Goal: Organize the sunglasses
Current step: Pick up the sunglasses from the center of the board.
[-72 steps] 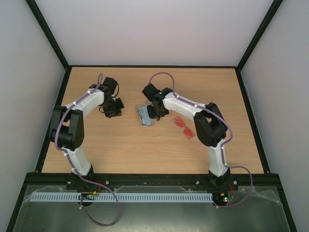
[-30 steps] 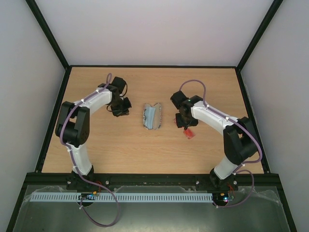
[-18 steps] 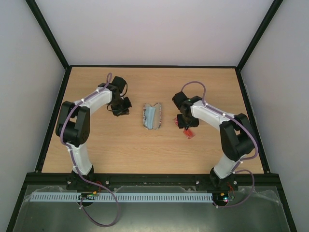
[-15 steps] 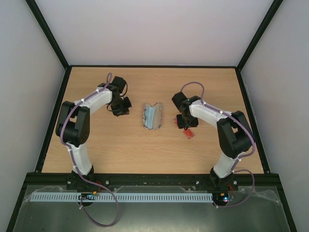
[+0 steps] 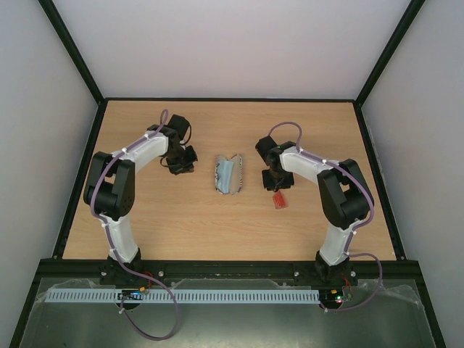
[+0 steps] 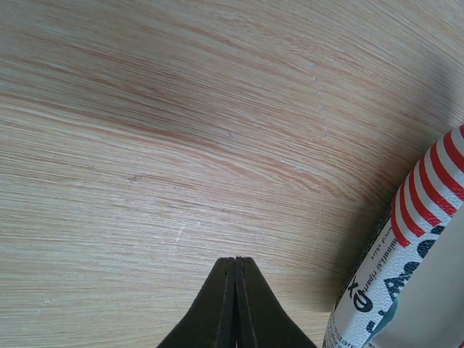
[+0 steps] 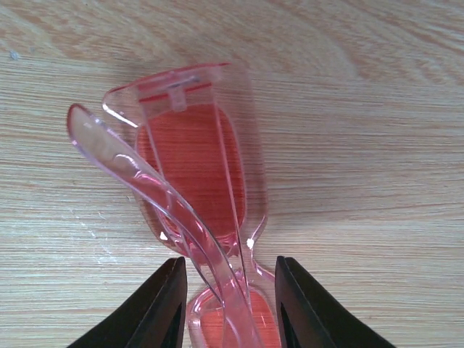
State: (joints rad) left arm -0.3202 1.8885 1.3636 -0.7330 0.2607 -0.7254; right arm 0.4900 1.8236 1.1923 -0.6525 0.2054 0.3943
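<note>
The sunglasses (image 5: 279,201) are red-orange with folded clear-pink temple arms. They lie on the wooden table right of centre. In the right wrist view the sunglasses (image 7: 196,181) fill the frame, and my right gripper (image 7: 229,279) is open with a finger on each side of the bridge, not closed on it. In the top view the right gripper (image 5: 275,183) hangs over the sunglasses' far end. My left gripper (image 5: 187,161) is shut and empty, just above the table left of the case. The left gripper (image 6: 235,262) shows its fingers pressed together.
The stars-and-stripes case (image 5: 229,174) lies open at table centre with a light-blue cloth (image 5: 230,175) on it. Its striped edge (image 6: 420,217) shows at the right of the left wrist view. Black frame rails border the table (image 5: 145,217).
My right arm swung from the case over to the sunglasses and came down around them. The sunglasses shifted slightly left. The left arm moved a little to the right, then held still.
</note>
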